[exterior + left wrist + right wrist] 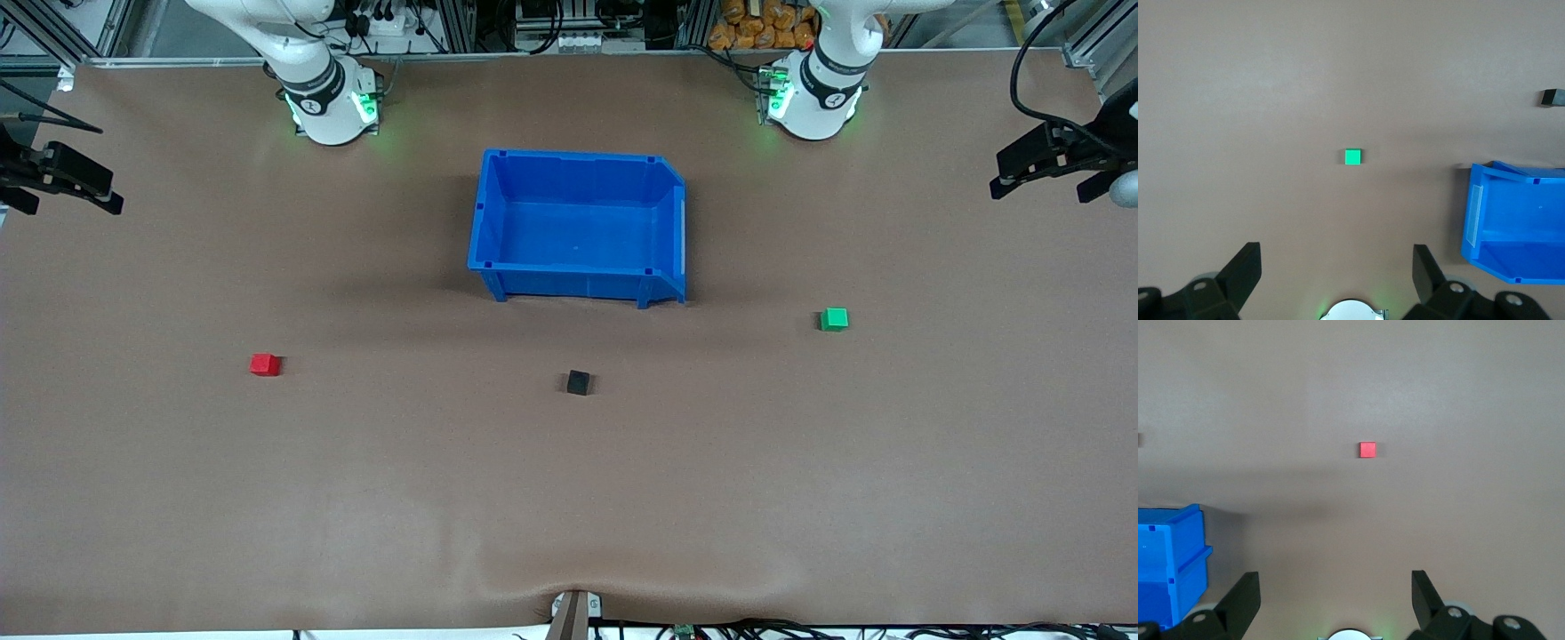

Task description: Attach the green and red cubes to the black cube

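The black cube [578, 382] sits on the brown table, nearer the front camera than the blue bin [569, 283]. The green cube [834, 319] lies toward the left arm's end, and the red cube [265, 364] toward the right arm's end. All three stand apart. My left gripper [1336, 257] is open and empty, high over the table, with the green cube [1352, 157] and the black cube [1552, 97] in its view. My right gripper [1335, 580] is open and empty, high over the table, with the red cube [1367, 449] in its view. Both grippers show in the front view.
The empty blue bin shows in both wrist views, left [1471, 213] and right [1191, 527]. Both arm bases, left [813, 98] and right [329, 102], stand at the table's back edge. My black grippers reach in at the two table ends, one [62, 173] and the other [1049, 160].
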`<act>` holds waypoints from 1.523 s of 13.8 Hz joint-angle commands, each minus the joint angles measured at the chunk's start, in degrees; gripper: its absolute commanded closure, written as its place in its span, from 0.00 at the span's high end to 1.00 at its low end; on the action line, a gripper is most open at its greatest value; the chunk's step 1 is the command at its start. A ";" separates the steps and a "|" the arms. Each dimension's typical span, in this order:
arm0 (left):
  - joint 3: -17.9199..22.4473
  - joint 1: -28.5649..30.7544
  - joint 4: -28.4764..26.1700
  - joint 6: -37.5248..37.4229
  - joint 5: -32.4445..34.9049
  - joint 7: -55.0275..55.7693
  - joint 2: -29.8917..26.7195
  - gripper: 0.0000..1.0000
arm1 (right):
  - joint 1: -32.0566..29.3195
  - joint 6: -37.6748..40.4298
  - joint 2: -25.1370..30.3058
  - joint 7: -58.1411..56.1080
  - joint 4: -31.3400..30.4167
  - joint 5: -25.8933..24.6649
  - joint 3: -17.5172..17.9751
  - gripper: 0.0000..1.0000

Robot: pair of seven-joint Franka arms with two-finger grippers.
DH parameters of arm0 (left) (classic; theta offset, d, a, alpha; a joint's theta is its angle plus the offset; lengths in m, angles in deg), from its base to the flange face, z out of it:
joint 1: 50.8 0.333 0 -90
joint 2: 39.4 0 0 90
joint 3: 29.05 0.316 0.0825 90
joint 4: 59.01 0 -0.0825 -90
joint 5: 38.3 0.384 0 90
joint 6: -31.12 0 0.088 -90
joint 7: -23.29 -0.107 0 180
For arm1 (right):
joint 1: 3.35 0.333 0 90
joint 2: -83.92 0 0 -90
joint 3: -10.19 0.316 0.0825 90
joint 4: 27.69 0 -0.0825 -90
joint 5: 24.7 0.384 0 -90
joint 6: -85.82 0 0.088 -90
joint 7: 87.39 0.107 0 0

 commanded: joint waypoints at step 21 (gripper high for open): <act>-1.14 3.40 -39.08 31.62 -3.55 2.05 -1.92 1.00 | -6.26 -8.16 -19.39 -0.47 1.33 1.15 0.36 1.00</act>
